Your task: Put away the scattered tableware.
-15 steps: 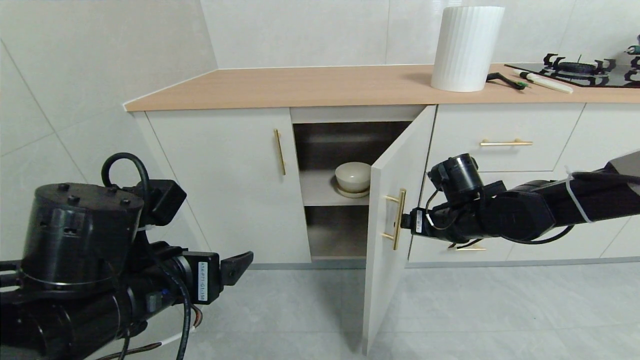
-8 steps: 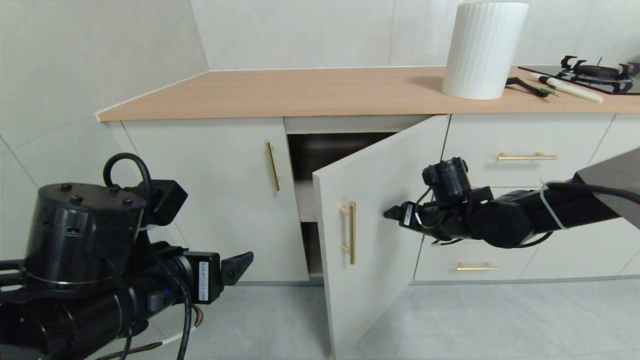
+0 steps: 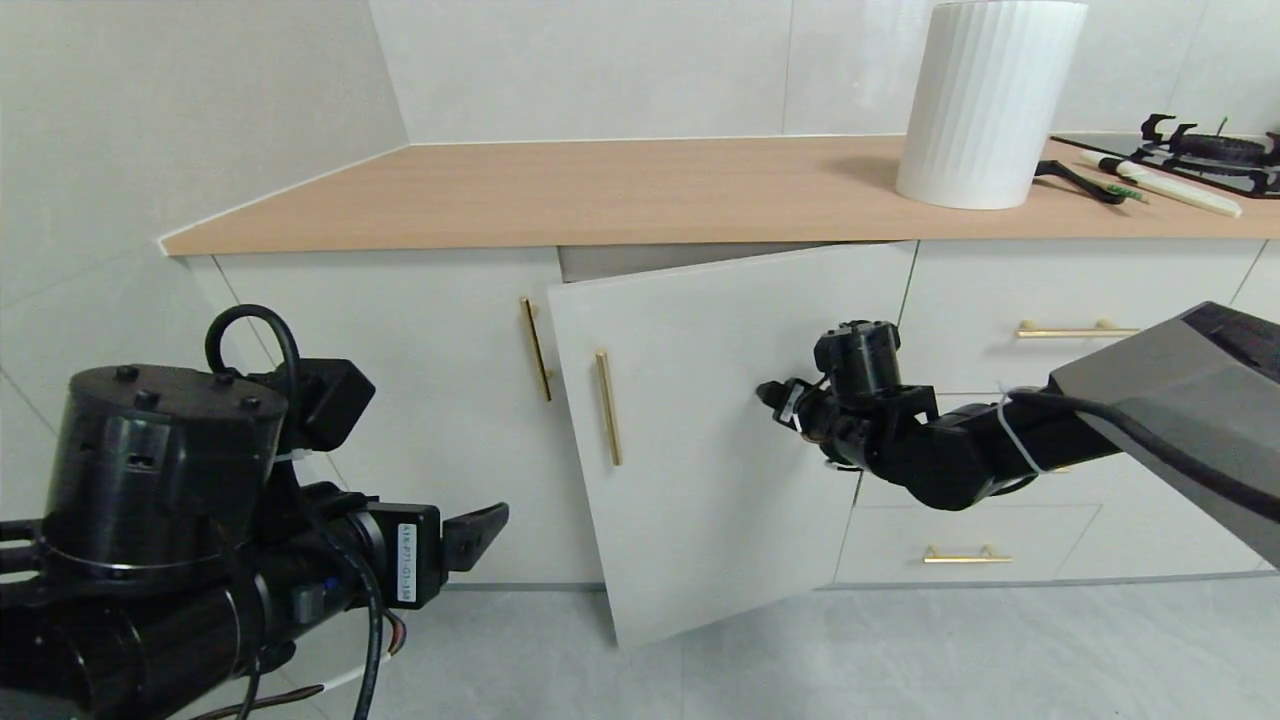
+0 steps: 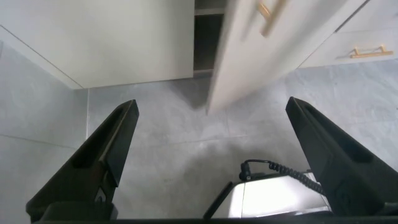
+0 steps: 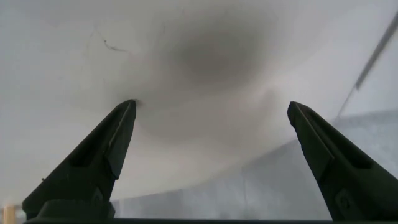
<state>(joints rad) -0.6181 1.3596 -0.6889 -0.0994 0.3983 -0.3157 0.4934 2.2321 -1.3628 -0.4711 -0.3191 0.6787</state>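
My right gripper (image 3: 772, 393) sits with its tip at the face of the cupboard door (image 3: 700, 450), seemingly touching, jaws spread wide and holding nothing. The door hangs below the wooden surface (image 3: 560, 190), ajar by a sliver and hinged on its right edge. I judge it a stiff, light panel. A flat push near the upright gold handle (image 3: 607, 408) should seat it. My left gripper (image 4: 211, 102) hovers above the floor (image 4: 161, 137), jaws wide too.

The nearly shut cabinet door (image 3: 720, 440) hides the cabinet's inside, the white ribbed container (image 3: 985, 120) and the stove (image 3: 1215, 150) are cut off at the head view's edges, and the slim utensils (image 3: 1165, 185) between them are too small to name.
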